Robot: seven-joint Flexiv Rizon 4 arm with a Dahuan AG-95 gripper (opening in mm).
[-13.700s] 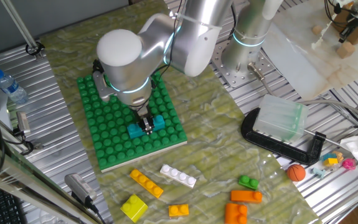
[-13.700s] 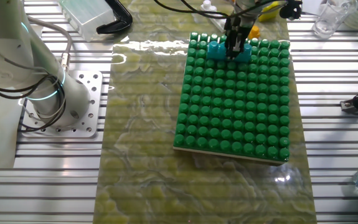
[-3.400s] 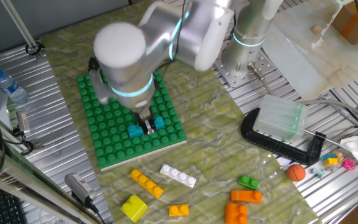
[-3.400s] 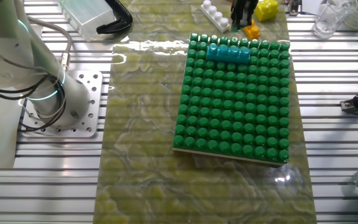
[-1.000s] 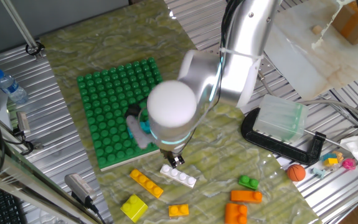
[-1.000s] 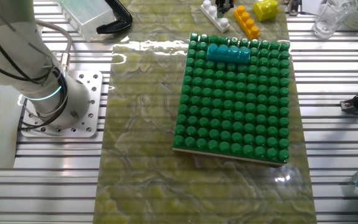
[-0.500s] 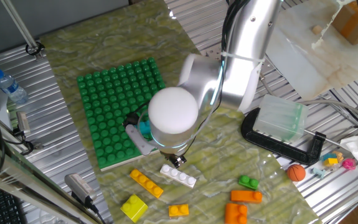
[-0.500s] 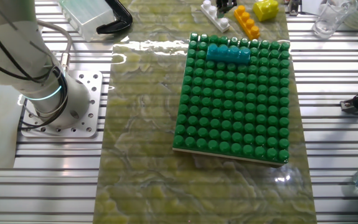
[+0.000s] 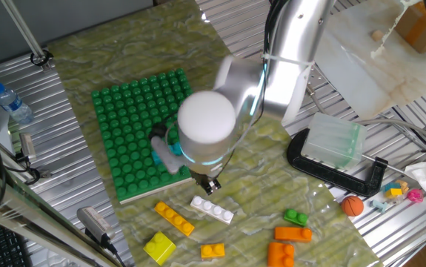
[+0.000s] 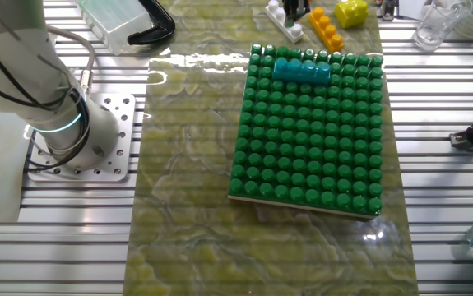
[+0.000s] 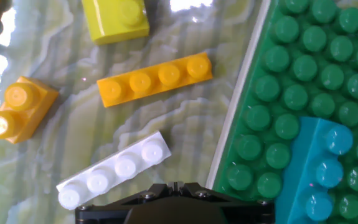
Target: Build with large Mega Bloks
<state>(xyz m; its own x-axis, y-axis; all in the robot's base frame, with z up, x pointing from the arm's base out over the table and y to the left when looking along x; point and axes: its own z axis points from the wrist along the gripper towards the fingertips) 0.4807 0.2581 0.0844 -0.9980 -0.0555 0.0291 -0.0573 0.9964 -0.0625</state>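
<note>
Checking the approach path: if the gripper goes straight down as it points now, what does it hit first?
Most likely the white four-stud brick: the gripper hangs just above its end. Depth is unclear; it could land on the mat beside it.

No readable text, label, brand or number appeared in any view. The water bottle point(image 9: 11, 103) showed a label, but it was too small to read.

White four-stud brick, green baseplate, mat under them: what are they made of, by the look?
White four-stud brick: moulded plastic, it seems; smooth, faintly glossy, rounded studs.
Green baseplate: apparently the same hard plastic, with soft highlights on the stud tops; its pale edge could be plastic or a backing board.
Mat: a glossy sheet printed with green-yellow marbling, probably vinyl or laminate; it mirrors the lights.
</note>
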